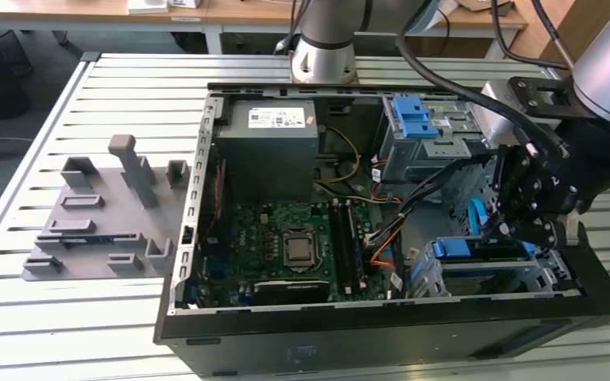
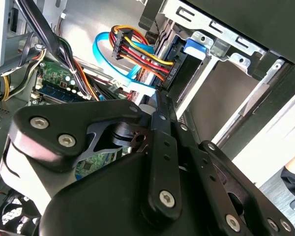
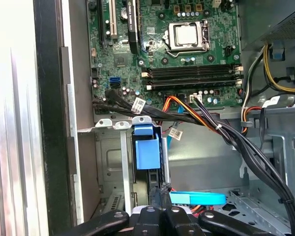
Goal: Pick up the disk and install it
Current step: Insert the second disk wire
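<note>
An open desktop computer case (image 1: pixel 194 317) lies on its side on a slatted metal table (image 1: pixel 29 333), its inside facing up. In the exterior view, the green circuit board (image 1: pixel 283 238) fills the middle of the case and a grey power supply box (image 1: pixel 268 131) sits at the far end. The robot arm reaches in from the exterior view's right, and its black gripper (image 1: pixel 526 230) hangs just above a metal drive bay (image 1: pixel 543 278) in the near corner of the case on that side. The disk (image 1: pixel 485 250), framed by its blue plastic bracket, sits inside that bay, standing on edge between the bay's metal walls. In the first wrist view the disk's blue tab (image 3: pixel 147 150) stands upright in the bay slot, directly ahead of the gripper (image 3: pixel 162 214). The second wrist view shows the disk (image 2: pixel 179 61) in its slot with a bundle of red, yellow and black wires and a flat blue cable (image 2: pixel 105 51) ending at its rear edge; whether they are plugged in is unclear. The gripper's jaws appear drawn close together with nothing between them, though its own body hides the tips, so this is not certain. Judging from this, the disk looks already lifted and placed in its bay, and the installing seems largely done; whether it is fully seated or latched cannot be told. A grey plastic holder (image 1: pixel 98 218) rests on the table at the exterior view's left.
</note>
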Motion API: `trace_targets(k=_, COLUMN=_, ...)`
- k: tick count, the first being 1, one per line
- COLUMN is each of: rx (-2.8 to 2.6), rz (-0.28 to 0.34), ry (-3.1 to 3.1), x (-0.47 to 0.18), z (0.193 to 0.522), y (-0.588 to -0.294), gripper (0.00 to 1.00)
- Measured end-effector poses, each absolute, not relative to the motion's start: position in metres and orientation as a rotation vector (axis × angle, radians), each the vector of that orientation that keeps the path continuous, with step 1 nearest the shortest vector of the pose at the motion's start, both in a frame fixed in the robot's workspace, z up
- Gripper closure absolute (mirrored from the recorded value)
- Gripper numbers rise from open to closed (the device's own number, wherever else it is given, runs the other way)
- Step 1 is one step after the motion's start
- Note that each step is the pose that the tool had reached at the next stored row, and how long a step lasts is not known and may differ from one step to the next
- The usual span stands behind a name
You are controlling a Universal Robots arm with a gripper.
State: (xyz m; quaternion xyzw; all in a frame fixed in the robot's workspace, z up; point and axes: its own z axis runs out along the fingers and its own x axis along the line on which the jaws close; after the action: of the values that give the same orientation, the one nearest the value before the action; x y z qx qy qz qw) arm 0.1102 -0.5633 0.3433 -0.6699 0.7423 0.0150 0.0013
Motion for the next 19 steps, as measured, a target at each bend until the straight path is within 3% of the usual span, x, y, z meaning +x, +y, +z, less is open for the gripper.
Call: trace_targets(k=19, rx=-2.103, rz=0.047, ry=2.330, x=0.1133, z=0.3344, y=-0.5634, gripper=0.89)
